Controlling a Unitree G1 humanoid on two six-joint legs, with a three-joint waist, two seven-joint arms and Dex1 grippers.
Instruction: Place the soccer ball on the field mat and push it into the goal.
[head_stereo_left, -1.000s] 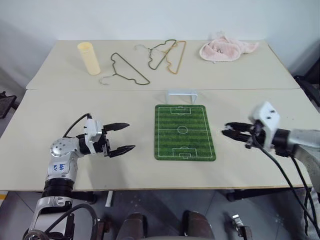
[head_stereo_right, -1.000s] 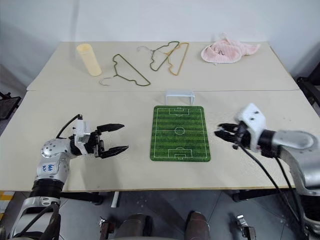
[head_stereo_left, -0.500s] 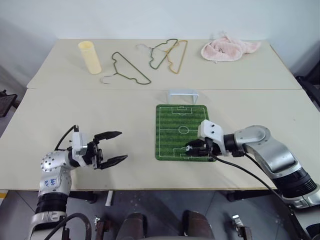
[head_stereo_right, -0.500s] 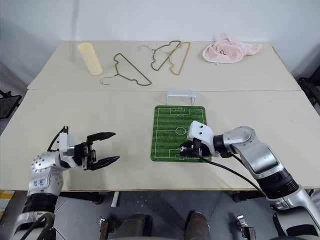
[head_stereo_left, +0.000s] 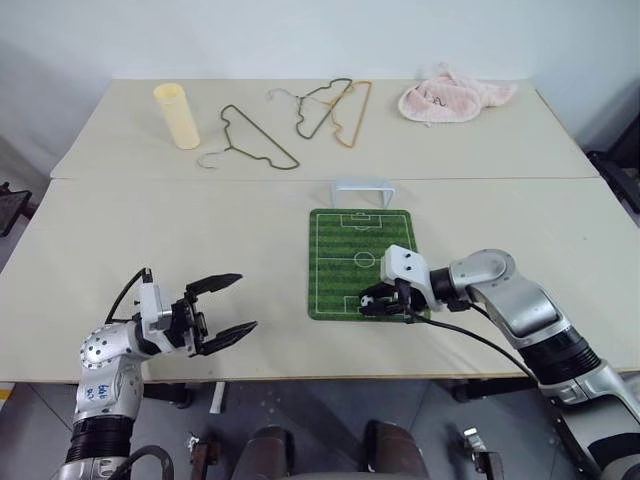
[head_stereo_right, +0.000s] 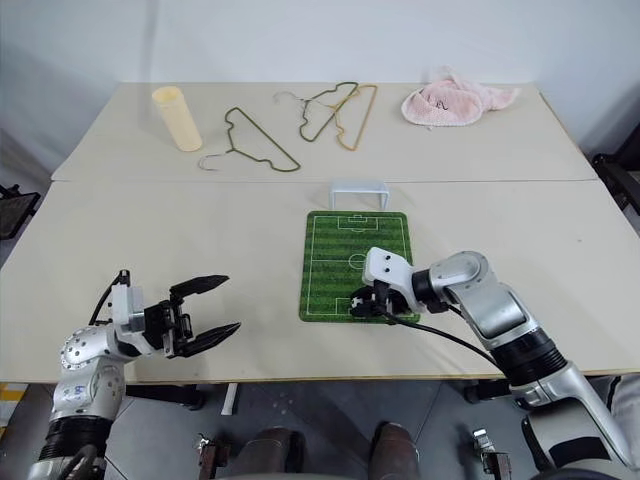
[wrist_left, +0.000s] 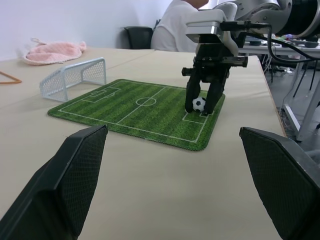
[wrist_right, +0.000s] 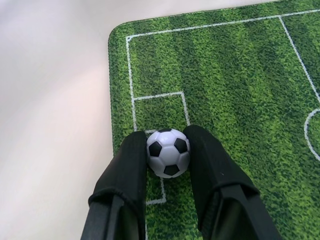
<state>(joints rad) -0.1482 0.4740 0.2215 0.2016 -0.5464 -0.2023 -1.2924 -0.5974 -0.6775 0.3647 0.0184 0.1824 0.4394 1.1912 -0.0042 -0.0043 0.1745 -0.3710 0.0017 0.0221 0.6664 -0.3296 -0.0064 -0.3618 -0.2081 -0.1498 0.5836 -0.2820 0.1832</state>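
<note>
Right gripper (wrist_right: 167, 150) is pinching the soccer ball (wrist_right: 168, 152) between both fingers, over the near penalty box of the field mat (head_stereo_left: 345, 262). Left gripper (head_stereo_left: 228, 305), jaws spread and empty, is hovering at the mat's 8 o'clock. Goal (head_stereo_left: 363, 187) is sitting at 12 o'clock.

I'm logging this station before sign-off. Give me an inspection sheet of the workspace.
Surface: two beige tables butted together.
Job's things: soccer ball over the near penalty area of the field mat; goal at its far end.
Clutter: cream cylinder, wire hangers, pink cloth on the far table.
End effectors: right end effector shut on the ball; left end effector open, holding nothing.
Cables: black cable along the right arm.
Surroundings: white wall; seated person, chair behind.
</note>
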